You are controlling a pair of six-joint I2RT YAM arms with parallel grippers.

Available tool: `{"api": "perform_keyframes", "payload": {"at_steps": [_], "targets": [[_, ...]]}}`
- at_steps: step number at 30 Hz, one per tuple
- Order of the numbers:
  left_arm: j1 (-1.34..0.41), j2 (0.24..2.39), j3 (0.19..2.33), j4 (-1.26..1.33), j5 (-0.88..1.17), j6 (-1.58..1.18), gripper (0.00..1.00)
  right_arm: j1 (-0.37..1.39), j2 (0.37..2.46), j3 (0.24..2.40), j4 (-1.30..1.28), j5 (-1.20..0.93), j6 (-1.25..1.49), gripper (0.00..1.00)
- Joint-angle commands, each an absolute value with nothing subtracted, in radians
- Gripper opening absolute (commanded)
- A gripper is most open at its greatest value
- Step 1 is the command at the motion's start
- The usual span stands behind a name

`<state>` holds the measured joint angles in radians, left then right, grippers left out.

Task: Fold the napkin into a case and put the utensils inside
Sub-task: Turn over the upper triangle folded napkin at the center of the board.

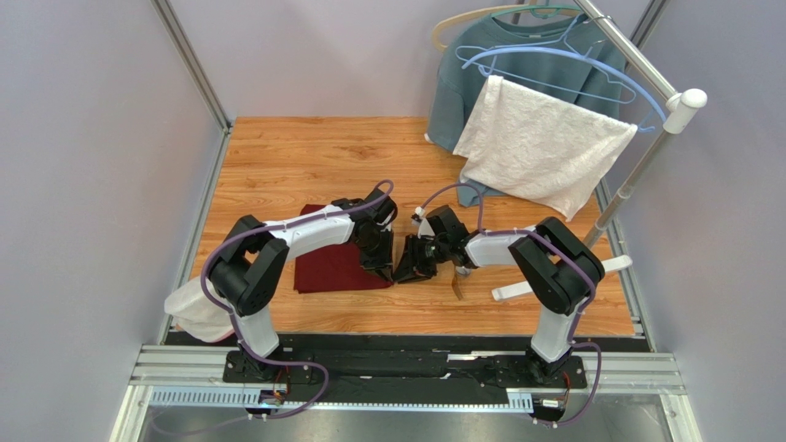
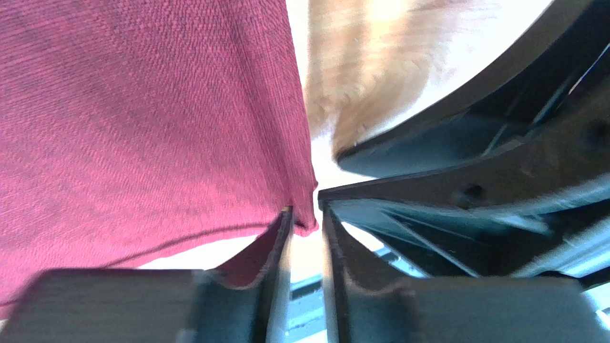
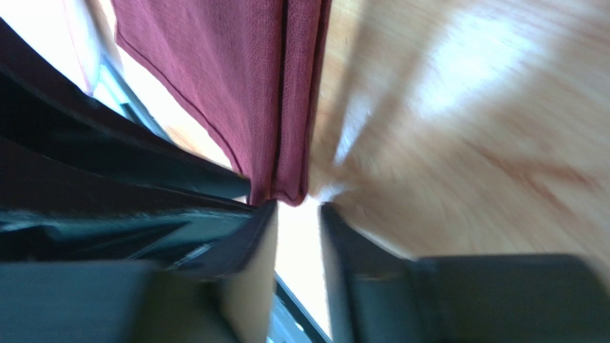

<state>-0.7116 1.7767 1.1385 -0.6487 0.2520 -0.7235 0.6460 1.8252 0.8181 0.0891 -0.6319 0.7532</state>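
Dark fingers (image 2: 276,257) of the left claw (image 2: 306,214) fill the bottom of its wrist view. They are set to a narrow slot, and a corner of the napkin (image 2: 143,121) hangs right in that slot. Whether the pads bite the cloth or merely bracket it cannot be told, as a sliver of light shows beside the corner. The bulk of the cloth spreads to the left of this claw. From overhead it lies as a folded maroon rectangle on the desk (image 3: 465,143), partly under the left arm, its right-hand edge at the claw.

Just to the right, almost touching, sits the right claw (image 3: 297,214), also narrowed. A doubled edge of the same cloth ends at its fingertips, against its left finger. Here too the grip cannot be confirmed, and the view is smeared.

Two claws on neighbouring points of one edge suggest a shared fold. Each would take a corner so the edge travels level, probably carried over leftward to narrow the cloth into a case. The fabric is a plain, matte weave with a stitched hem, limp enough to drape.

Right of the right claw, near its wrist, a slim golden-brown fork-like piece (image 1: 458,291) lies on the desk, apart from the cloth. I cannot find the spoon. By my judgement no pouch is formed yet.
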Motion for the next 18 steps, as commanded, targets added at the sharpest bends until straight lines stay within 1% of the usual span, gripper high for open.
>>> {"api": "perform_keyframes", "payload": {"at_steps": [1, 4, 7, 9, 11, 15, 16, 18], "targets": [[-0.681, 1.652, 1.201, -0.722, 0.253, -0.67, 0.31, 0.621, 1.726, 0.836, -0.06, -0.558, 0.597, 0.43], [-0.638, 1.582, 1.198, -0.726, 0.313, -0.661, 0.31, 0.621, 1.718, 0.836, -0.031, -0.589, 0.587, 0.51], [-0.595, 1.519, 1.193, -0.755, 0.325, -0.649, 0.31, 0.633, 1.749, 0.859, 0.004, -0.618, 0.598, 0.54], [-0.566, 1.485, 1.187, -0.781, 0.295, -0.637, 0.29, 0.646, 1.769, 0.876, 0.041, -0.632, 0.606, 0.54], [-0.502, 1.433, 1.155, -0.787, 0.294, -0.62, 0.29, 0.663, 1.795, 0.906, 0.046, -0.63, 0.612, 0.55], [-0.347, 1.376, 1.088, -0.778, 0.368, -0.591, 0.32, 0.684, 1.832, 0.939, 0.055, -0.635, 0.624, 0.56], [-0.281, 1.368, 1.074, -0.775, 0.379, -0.578, 0.33, 0.692, 1.841, 0.945, 0.043, -0.627, 0.624, 0.56], [-0.223, 1.37, 1.072, -0.756, 0.42, -0.574, 0.33, 0.693, 1.862, 0.951, 0.008, -0.589, 0.623, 0.55]]}}
